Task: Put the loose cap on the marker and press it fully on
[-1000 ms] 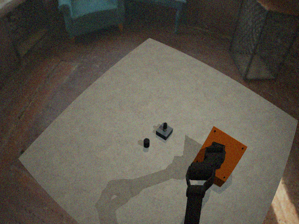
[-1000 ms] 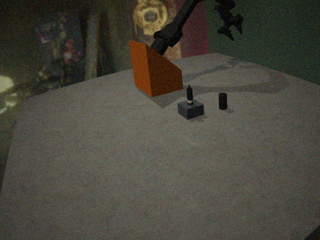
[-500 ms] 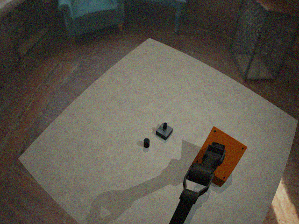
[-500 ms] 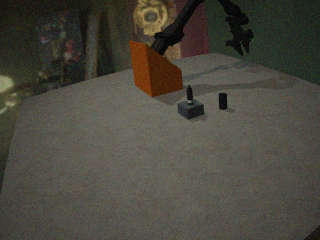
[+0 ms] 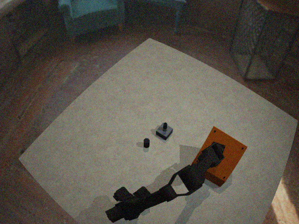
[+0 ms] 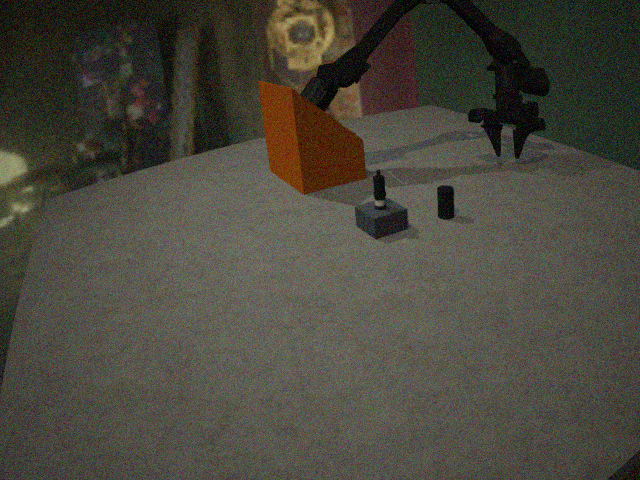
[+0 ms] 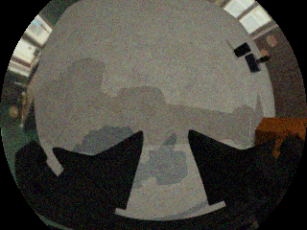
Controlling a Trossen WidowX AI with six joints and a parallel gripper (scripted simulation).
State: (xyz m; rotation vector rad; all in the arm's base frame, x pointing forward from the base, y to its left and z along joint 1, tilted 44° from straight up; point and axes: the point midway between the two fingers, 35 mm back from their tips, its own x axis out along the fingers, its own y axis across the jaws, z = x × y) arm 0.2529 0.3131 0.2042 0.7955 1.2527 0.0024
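counted on the table: one holder block (image 5: pixel 164 131) (image 6: pixel 381 218), one upright marker (image 5: pixel 165 126) (image 6: pixel 379 188), one loose cap (image 5: pixel 146 143) (image 6: pixel 445 202) and one orange wedge (image 5: pixel 231 154) (image 6: pixel 325 149). one arm (image 5: pixel 154 196) (image 6: pixel 356 56) with one gripper (image 6: pixel 508 156) (image 7: pixel 165 134) was present. beyond the table's edges stood one teal armchair (image 5: pixel 93 23).
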